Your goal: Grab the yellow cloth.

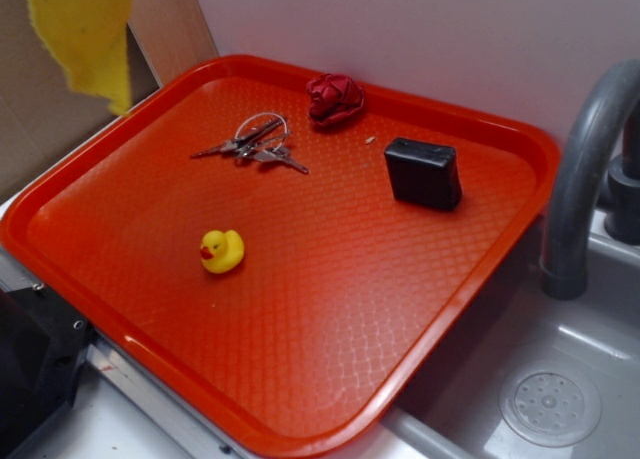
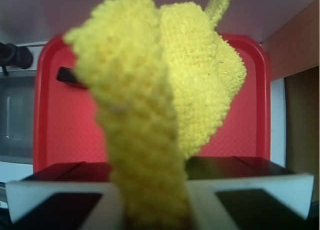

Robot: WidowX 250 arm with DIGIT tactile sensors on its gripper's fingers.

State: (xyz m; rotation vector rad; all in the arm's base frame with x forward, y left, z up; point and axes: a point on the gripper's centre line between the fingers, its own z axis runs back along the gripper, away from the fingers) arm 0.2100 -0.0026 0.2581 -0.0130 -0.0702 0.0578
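Now my gripper (image 2: 155,210) is clamped on the yellow cloth (image 2: 160,94), which hangs bunched between my fingers (image 2: 60,200) — well above the red tray (image 1: 480,279). On that tray sit a rubber duck (image 1: 222,250) left of the middle, keys (image 1: 255,144), a black block (image 1: 424,173) and a crumpled red thing (image 1: 334,98) — perhaps fabric.
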